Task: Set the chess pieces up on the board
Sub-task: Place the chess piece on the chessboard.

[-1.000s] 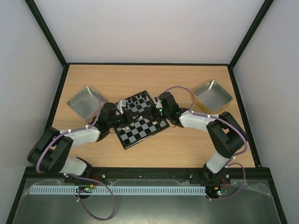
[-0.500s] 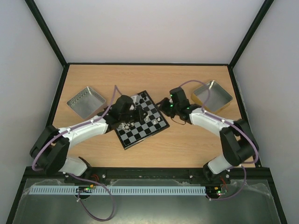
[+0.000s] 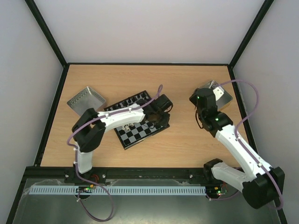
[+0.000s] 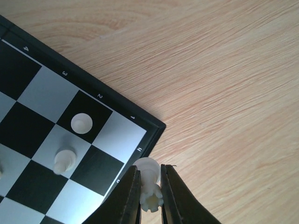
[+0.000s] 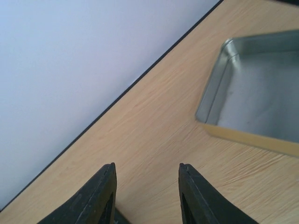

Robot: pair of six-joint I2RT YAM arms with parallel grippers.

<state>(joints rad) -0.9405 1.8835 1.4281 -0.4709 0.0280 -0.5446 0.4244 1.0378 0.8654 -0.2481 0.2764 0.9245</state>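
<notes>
The board (image 3: 133, 135) lies tilted at the table's middle, with black pieces along its far edge. My left gripper (image 3: 161, 111) reaches across it to its right corner. In the left wrist view my left gripper (image 4: 150, 186) is shut on a cream-white chess piece (image 4: 150, 170) with a notched top, held just over the board's corner border (image 4: 152, 128). Two white pieces (image 4: 81, 123) (image 4: 64, 160) stand on squares near that corner. My right gripper (image 3: 203, 95) is open and empty beside the gold tray; in the right wrist view it (image 5: 147, 182) hangs over bare wood.
A gold tray (image 3: 223, 95) sits at the back right, also in the right wrist view (image 5: 261, 93), its inside empty as far as it shows. A silver tray (image 3: 86, 100) sits at the back left. Walls enclose the table on three sides.
My left arm has swung right across the board to its right corner. My right arm has pulled back from the board and risen toward the gold tray.
</notes>
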